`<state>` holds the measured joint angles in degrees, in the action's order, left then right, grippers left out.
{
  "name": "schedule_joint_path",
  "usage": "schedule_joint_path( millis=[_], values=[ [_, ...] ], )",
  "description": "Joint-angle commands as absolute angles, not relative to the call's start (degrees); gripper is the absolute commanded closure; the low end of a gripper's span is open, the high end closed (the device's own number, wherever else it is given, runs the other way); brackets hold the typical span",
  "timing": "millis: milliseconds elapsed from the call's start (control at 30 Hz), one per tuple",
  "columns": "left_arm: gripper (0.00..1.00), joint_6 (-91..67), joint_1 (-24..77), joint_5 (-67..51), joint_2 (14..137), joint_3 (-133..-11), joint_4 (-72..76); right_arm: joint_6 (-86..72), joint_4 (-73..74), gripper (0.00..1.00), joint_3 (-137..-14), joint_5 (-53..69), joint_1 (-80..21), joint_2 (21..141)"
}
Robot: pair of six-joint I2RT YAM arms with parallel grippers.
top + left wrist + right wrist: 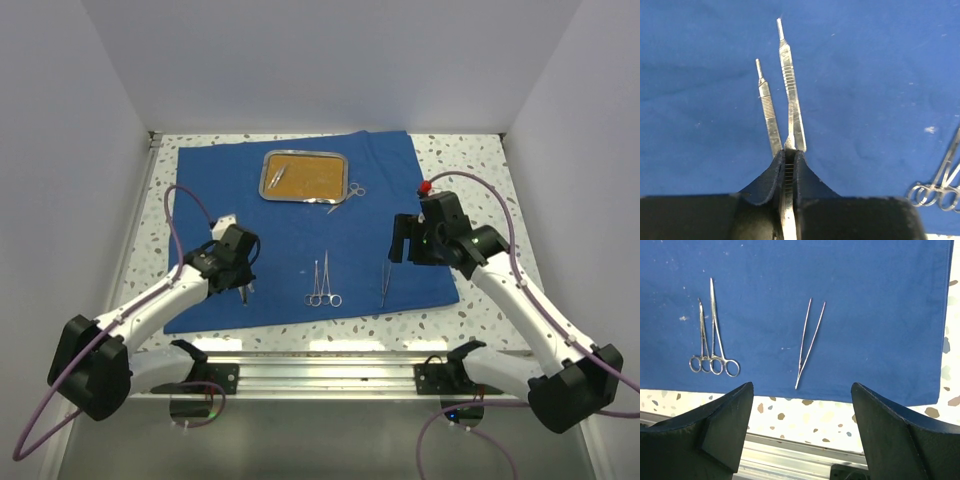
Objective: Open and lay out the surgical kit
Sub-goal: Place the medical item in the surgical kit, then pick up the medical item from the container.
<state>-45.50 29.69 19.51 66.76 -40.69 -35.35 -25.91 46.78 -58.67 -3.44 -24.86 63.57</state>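
The royal-blue cloth (220,190) lies spread flat. The steel tray (343,158) with the orange-brown inside sits at its far middle and holds one thin silvery instrument (275,176). Scissors (349,193) lie by the tray's right near corner. Two ring-handled clamps (323,284) and tweezers (385,279) lie near the cloth's front edge. They also show in the right wrist view as clamps (713,340) and tweezers (809,340). My left gripper (789,150) is shut on a flat silvery handle (791,95) over the cloth's left front. A second handle (767,107) lies alongside. My right gripper (801,386) is open and empty above the tweezers.
The speckled tabletop (480,180) shows around the cloth. A metal rail (320,375) runs along the near edge. White walls close in the left, right and back. The clamps' rings show at the right edge of the left wrist view (935,192).
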Motion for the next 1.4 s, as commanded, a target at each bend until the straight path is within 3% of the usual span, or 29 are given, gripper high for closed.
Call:
schedule_joint_path(
  millis=[0, 33, 67, 167, 300, 467, 600, 733, 933, 1367],
  values=[
    [0.91, -47.9, 30.0, 22.5, 66.4, -38.7, -31.0, -26.0, 49.2, 0.17, -58.9, -3.1, -25.1, 60.9],
    [0.86, -47.6, 30.0, 22.8, 66.8, -38.5, -30.5, -25.9, 49.7, 0.17, -59.1, -3.4, -25.1, 60.5],
    [0.71, -47.1, 30.0, 22.9, 67.3, -38.6, -30.1, -25.8, 50.6, 0.17, -59.2, -3.9, -25.0, 59.5],
    [0.37, -45.8, 30.0, 24.7, 70.2, -41.1, -30.4, -25.1, 52.8, 0.17, -59.7, -6.3, -25.0, 57.1],
    [0.24, -38.2, 29.1, 26.2, 74.0, -48.4, -27.8, -25.3, 55.6, 0.17, -59.9, -8.2, -25.0, 53.6],
    [0.26, -25.5, 23.7, 18.9, 84.9, -64.3, -21.0, -27.8, 58.5, 0.16, -58.8, -8.4, -25.0, 50.1],
    [0.28, -17.5, 20.9, 13.8, 101.4, -80.8, -20.7, -31.1, 59.7, 0.17, -58.4, -9.2, -25.1, 47.6],
    [0.3, -15.4, 20.1, 11.6, 115.4, -101.9, -23.4, -34.1, 60.6, 0.16, -57.3, -10.0, -25.0, 46.7],
    [0.32, -14.9, 19.6, 9.7, 132.6, -122.7, -26.6, -36.1, 63.4, 0.17, -57.7, -12.2, -25.0, 48.5],
    [0.38, -15.4, 18.9, 3.6, 144.4, -130.0, -23.2, -39.3, 61.9, 0.17, -61.9, -13.5, -25.0, 58.5]
  ],
)
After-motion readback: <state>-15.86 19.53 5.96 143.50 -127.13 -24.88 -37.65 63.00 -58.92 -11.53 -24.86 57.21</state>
